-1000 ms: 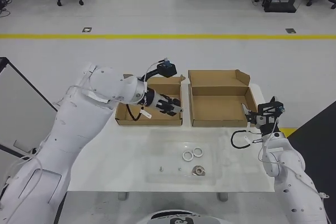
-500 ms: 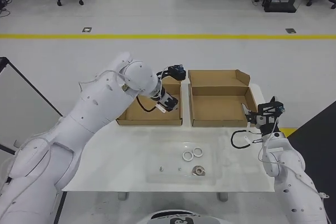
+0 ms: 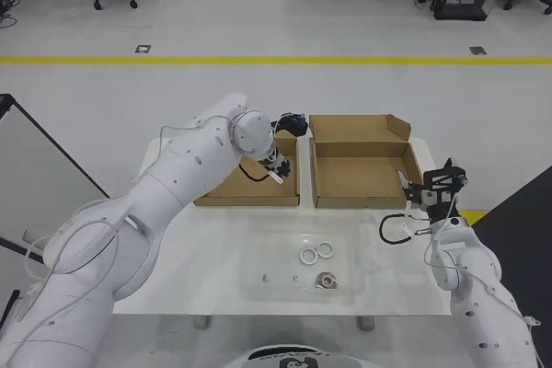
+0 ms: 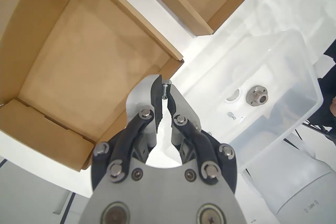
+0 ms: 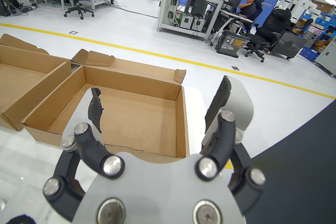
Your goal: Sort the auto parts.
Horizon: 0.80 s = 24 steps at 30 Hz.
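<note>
Over the left box (image 3: 258, 191), at the table's (image 3: 221, 267) 12 o'clock in the top view, you see the left gripper (image 3: 281, 171); the right gripper (image 3: 430, 191) hangs at 3 o'clock. In the left wrist view, the left gripper (image 4: 164, 93) pinches a small screw (image 4: 164, 91) near the box's corner. In the right wrist view, the right gripper (image 5: 160, 101) stands wide beside the right box (image 5: 136, 114).

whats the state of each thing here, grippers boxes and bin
left gripper, shut on a screw
right gripper, open, empty
left cardboard box, open, no parts visible inside
right cardboard box, open, empty
clear bin, open, holds white rings, metal flange, loose screw
</note>
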Motion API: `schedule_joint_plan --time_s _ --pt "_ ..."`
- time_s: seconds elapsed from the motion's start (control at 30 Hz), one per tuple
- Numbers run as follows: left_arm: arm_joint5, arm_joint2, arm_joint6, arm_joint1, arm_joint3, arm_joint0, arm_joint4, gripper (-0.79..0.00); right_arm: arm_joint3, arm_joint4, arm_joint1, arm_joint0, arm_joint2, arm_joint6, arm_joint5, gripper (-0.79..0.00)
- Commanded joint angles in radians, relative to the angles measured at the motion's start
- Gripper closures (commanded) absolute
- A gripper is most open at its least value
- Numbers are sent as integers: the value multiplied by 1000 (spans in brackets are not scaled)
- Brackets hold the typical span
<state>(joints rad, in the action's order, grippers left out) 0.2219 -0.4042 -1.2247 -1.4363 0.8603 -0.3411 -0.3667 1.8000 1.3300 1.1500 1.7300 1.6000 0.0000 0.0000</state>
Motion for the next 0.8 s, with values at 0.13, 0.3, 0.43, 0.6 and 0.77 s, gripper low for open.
schedule_joint_plan --time_s 0.13,0.3,0.43,0.6,0.77 --pt "-1 -1 -2 1 2 0 0 0 0 0 0 0 0 0 0 -785" --pt "-3 4 8 1 5 -6 -15 0 0 0 0 0 0 0 0 -785" --pt "-105 32 43 -7 5 -25 -116 0 0 0 0 0 0 0 0 -785" --pt "-216 77 63 -47 -21 -26 -208 0 0 0 0 0 0 0 0 -785" --pt "-299 125 63 -106 -97 -21 -278 0 0 0 0 0 0 0 0 -785"
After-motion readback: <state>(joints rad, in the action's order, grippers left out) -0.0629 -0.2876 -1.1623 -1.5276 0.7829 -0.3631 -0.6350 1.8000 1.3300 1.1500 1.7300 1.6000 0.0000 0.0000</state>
